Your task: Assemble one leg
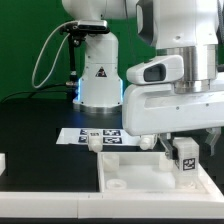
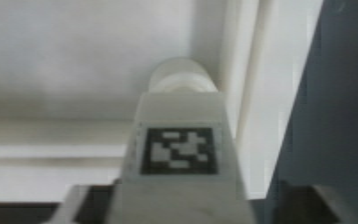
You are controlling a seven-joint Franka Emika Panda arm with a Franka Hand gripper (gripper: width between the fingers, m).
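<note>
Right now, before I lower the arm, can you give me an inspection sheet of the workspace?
Surface: black table; the marker board lies flat in front of the arm's base.
Job's things: one leg is upright over the white panel, towards the exterior view's right; contact cannot be told.
Clutter: a small white piece beside the marker board and a white part cut off at the exterior view's left edge.
Grippers: the gripper is partly open, closing on the leg.
Cables: a white cable loops beside the base.
Surroundings: green backdrop.
</note>
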